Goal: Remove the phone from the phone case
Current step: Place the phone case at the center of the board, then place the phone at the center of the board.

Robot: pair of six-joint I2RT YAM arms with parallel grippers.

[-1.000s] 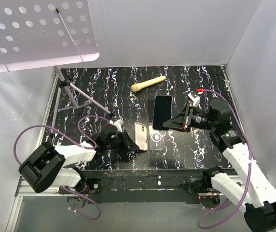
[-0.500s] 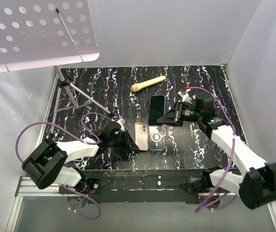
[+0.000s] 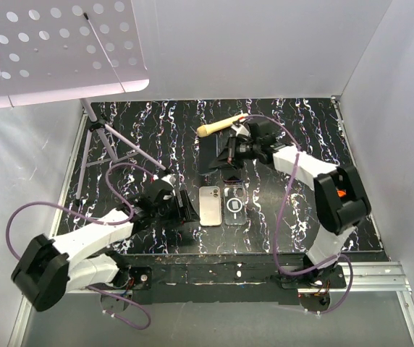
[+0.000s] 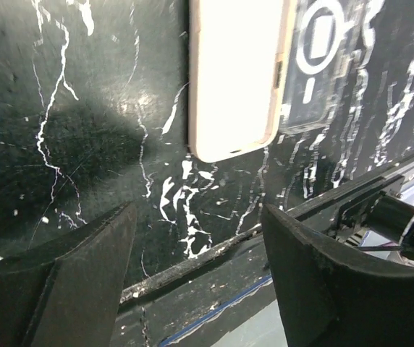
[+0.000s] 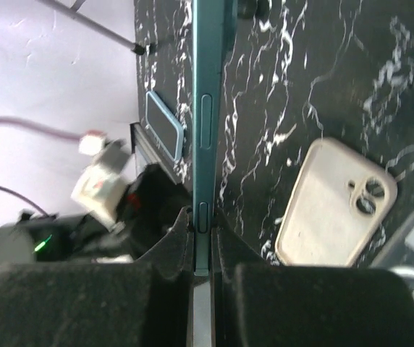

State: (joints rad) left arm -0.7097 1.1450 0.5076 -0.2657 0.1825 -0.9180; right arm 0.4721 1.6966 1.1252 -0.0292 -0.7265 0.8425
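The 2 arms reach forward: left gripper (image 3: 186,206) held low, jaws spread apart; right gripper (image 3: 227,153) farther out, jaws pinched tight.

The top camera looks steeply down over the whole bench (image 3: 156,137) from behind the arms; both wrist cameras sit close, sharing the beige case (image 3: 210,205).

No lettering, brand or number to read anywhere; the only sign is a white ring-and-bar mark on the clear phone case (image 3: 234,205).
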